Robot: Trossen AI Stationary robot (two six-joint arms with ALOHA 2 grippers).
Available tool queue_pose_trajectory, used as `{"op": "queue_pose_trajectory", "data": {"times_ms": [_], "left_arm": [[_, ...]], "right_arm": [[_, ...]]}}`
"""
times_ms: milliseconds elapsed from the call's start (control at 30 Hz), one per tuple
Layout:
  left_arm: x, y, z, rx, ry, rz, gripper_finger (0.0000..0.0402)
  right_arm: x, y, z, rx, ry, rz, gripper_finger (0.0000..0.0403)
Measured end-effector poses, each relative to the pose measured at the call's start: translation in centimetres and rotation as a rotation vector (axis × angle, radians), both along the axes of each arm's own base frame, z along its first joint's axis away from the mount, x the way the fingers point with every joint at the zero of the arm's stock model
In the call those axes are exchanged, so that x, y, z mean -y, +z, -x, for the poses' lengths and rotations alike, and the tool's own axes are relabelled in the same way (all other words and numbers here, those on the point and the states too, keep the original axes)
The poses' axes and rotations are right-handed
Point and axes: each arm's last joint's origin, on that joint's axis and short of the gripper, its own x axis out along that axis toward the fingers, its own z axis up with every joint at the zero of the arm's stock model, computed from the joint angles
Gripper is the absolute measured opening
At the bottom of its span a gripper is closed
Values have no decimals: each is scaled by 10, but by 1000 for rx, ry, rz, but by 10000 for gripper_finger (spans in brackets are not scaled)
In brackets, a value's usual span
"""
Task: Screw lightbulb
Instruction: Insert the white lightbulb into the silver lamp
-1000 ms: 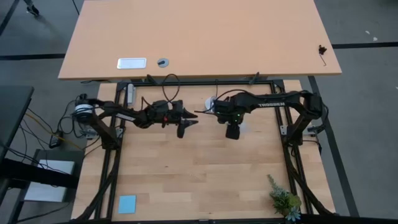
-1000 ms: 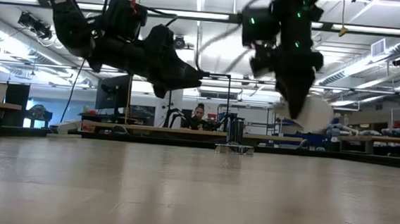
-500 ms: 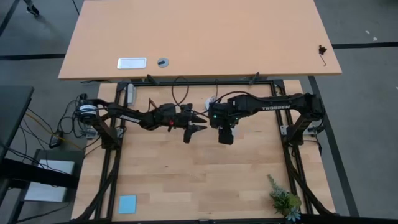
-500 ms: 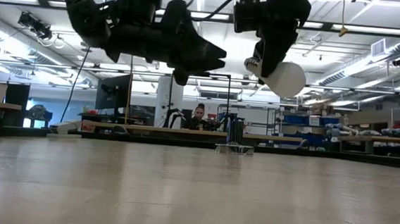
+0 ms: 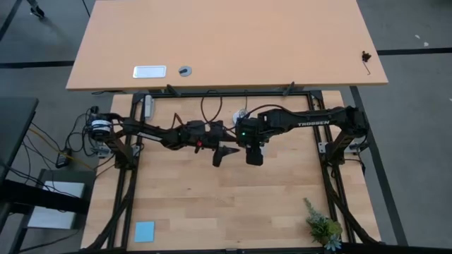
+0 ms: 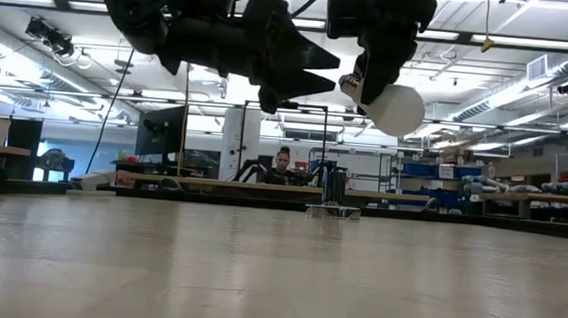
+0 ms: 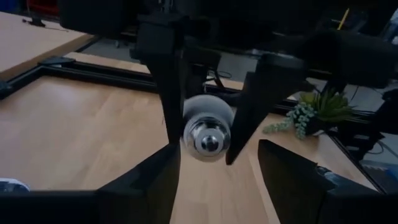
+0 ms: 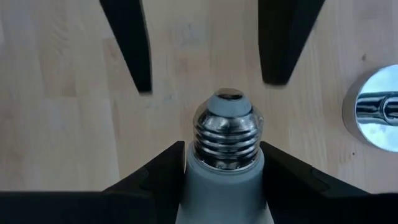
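One small white pear-shaped lightbulb (image 8: 225,149) with a ribbed silver metal screw base is in sight. There are two dark robot arms, so two two-finger grippers: the left gripper (image 5: 223,152) and the right gripper (image 5: 253,156), near the middle of the table. One round shiny silver socket disc (image 8: 373,116) lies on the wood. One small green potted plant (image 5: 322,228) stands at the near right corner, and one flat light-blue square pad (image 5: 144,231) lies at the near left corner. One person (image 6: 281,166) shows in the far room.
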Motion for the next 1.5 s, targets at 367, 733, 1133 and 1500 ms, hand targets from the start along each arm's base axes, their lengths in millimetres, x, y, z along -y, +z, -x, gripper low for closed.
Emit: {"op": "queue_pose_trajectory", "data": {"times_ms": [367, 733, 1133, 1500], "left_arm": [[-2, -13, -29, -27, -24, 7, 224], [-2, -12, -30, -21, -24, 8, 217], [-2, -11, -30, -13, -26, 15, 144], [-2, -9, -30, 2, -31, 9, 73]], "right_arm": [[0, 0, 1, -6, 3, 0, 198], [0, 0, 0, -4, 7, 2, 198], [-2, 0, 0, -3, 8, 0, 198], [-8, 0, 0, -1, 42, 6, 186]]}}
